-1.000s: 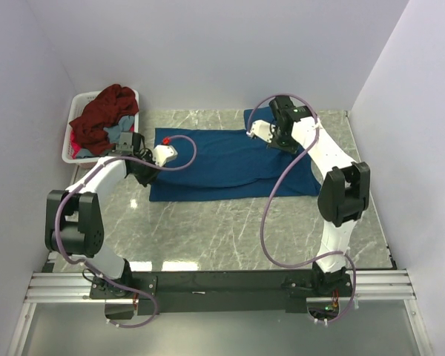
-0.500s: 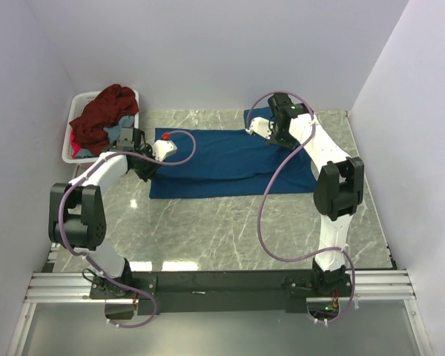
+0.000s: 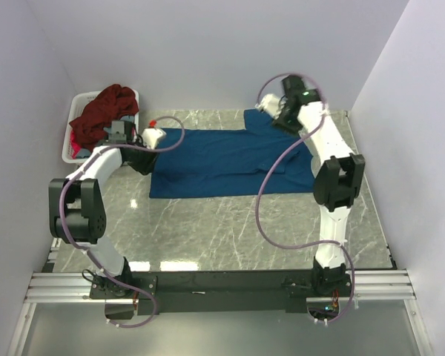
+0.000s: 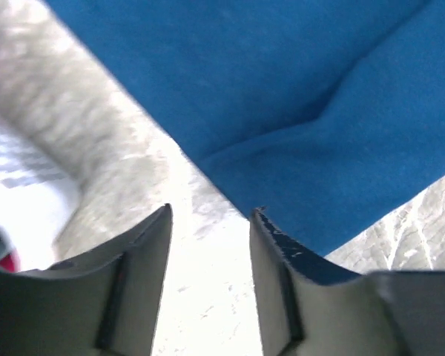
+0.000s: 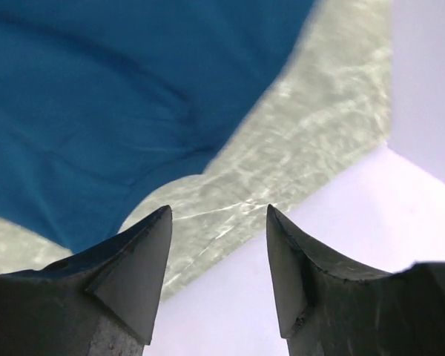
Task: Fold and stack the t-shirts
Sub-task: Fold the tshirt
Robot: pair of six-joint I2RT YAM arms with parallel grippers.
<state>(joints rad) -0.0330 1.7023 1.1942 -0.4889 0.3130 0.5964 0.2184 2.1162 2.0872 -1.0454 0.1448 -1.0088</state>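
The tabletop (image 3: 222, 230) carries one blue shirt (image 3: 230, 159), spread flat across its far half. The shirt runs from near the far-left corner almost to the far-right one, as a long band with a sleeve showing at its far-right end. It looks to me already doubled along its length, though I cannot make out the layers.

The basket (image 3: 70, 145) stands at the far-left corner, on the marble. The maroon shirt (image 3: 100, 111) is heaped in it over other cloth, none of it folded.

My left gripper (image 4: 211, 219) hangs above the shirt's left edge. Its jaws stand apart with bare marble between them and nothing held. My right gripper (image 5: 219, 215) hangs over the far-right end of the shirt, near the back wall. Its jaws are likewise parted and empty, above the cloth.

I judge the step in hand to be folding this first shirt, with the stacking not yet begun. The next move calls for a fresh pinch at both ends of the shirt. The pinched cloth would then be folded over while the layers beneath lie undisturbed. The cloth is limp, so a shallow pinch may take only the top layer.
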